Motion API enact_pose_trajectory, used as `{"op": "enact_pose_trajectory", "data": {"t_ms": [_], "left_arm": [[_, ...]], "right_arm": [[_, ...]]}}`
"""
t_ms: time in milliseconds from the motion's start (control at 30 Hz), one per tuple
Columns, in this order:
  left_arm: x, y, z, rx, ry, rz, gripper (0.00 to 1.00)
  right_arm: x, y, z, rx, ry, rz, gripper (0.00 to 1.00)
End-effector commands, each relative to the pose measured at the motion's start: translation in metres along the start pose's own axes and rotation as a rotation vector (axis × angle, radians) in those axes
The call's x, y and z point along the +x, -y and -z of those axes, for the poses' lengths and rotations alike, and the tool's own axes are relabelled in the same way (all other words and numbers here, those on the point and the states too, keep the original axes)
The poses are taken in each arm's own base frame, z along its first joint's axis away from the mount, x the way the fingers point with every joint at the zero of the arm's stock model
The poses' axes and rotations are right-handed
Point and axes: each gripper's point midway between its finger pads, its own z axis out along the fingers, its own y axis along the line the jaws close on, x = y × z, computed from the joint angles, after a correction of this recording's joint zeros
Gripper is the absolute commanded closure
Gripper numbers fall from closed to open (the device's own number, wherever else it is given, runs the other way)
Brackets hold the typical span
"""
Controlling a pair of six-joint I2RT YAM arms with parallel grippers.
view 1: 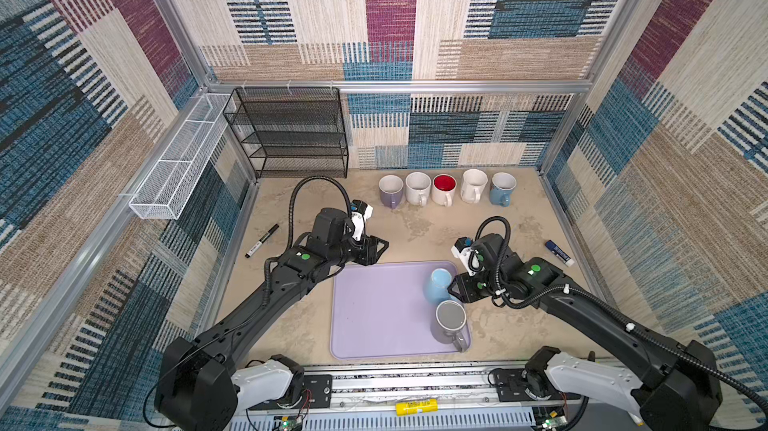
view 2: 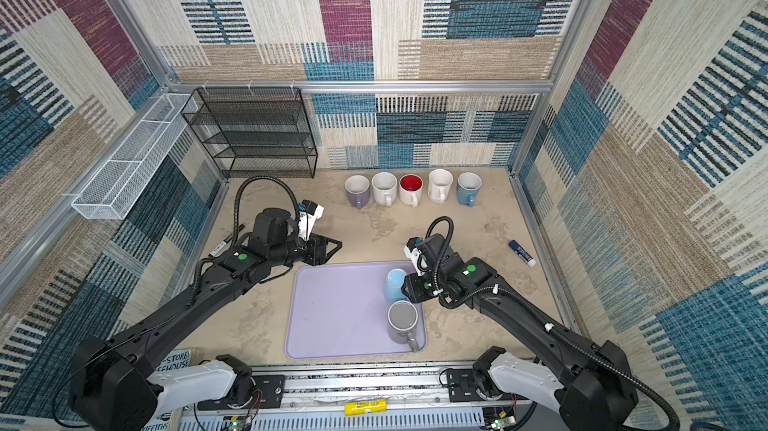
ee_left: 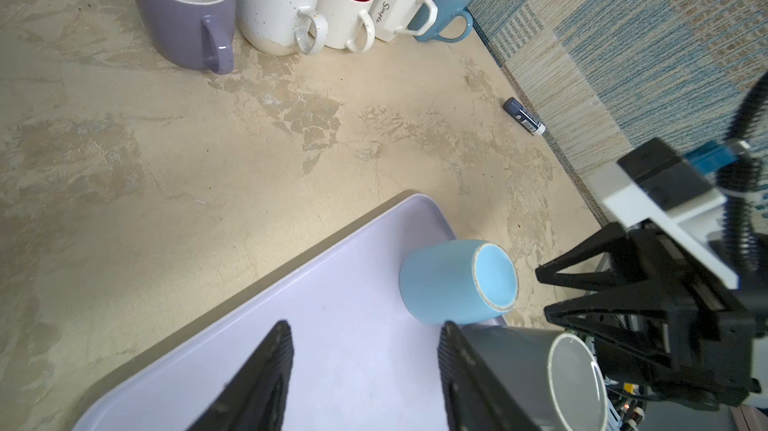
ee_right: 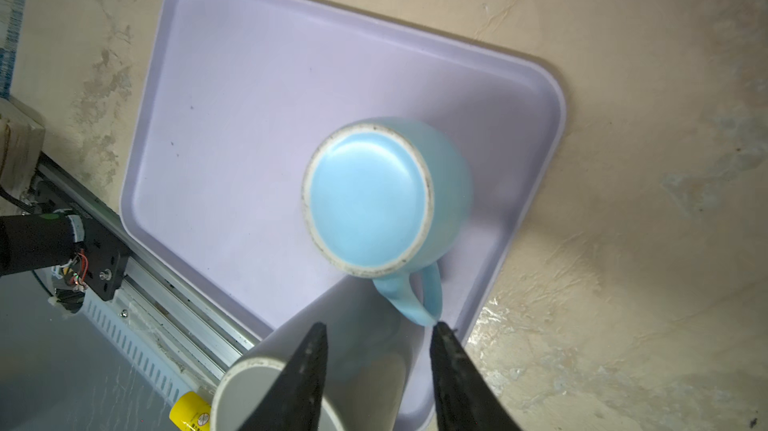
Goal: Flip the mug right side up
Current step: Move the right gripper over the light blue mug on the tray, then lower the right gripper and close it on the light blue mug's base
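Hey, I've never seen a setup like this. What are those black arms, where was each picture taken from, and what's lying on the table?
These are two black robot arms, each ending in a two-fingered pincer. Two pictures look down from overhead; the other two come from a camera on each wrist. On the table lies a lilac tray carrying a light blue mug, upside down, and a grey mug that looks upside down too. Five upright mugs stand in a row at the back; a marker lies at the left. The right pincer is open by the blue mug's handle; the left pincer is open, holding nothing.
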Motion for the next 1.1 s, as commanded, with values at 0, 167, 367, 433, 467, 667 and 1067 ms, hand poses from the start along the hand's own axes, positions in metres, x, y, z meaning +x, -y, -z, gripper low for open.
{"op": "enact_pose_trajectory", "data": {"t_ms": [0,167,367,433,467,667,1067], "left_arm": [[-0.003,0.004,0.005,0.002,0.004,-0.045,0.43],[-0.002,0.003,0.011,-0.014,0.002,-0.055,0.43],[-0.002,0.002,0.014,-0.023,0.005,-0.057,0.43],[-0.001,0.003,0.014,-0.024,0.002,-0.058,0.43],[0.0,0.002,0.014,-0.028,0.0,-0.058,0.43],[0.002,0.0,0.014,-0.036,-0.003,-0.06,0.43],[0.006,-0.003,0.014,-0.049,-0.013,-0.062,0.43]], "right_arm": [[0.001,0.003,-0.008,0.014,-0.004,-0.013,0.57],[-0.004,0.002,-0.017,0.014,-0.004,-0.002,0.58],[-0.022,-0.001,-0.024,0.022,0.031,0.007,0.6],[-0.028,-0.001,-0.027,0.026,0.037,0.007,0.6],[-0.031,-0.001,-0.028,0.028,0.041,0.009,0.6],[-0.048,0.0,-0.037,0.051,0.063,0.017,0.62],[-0.057,0.009,-0.053,0.149,0.048,0.031,0.65]]}}
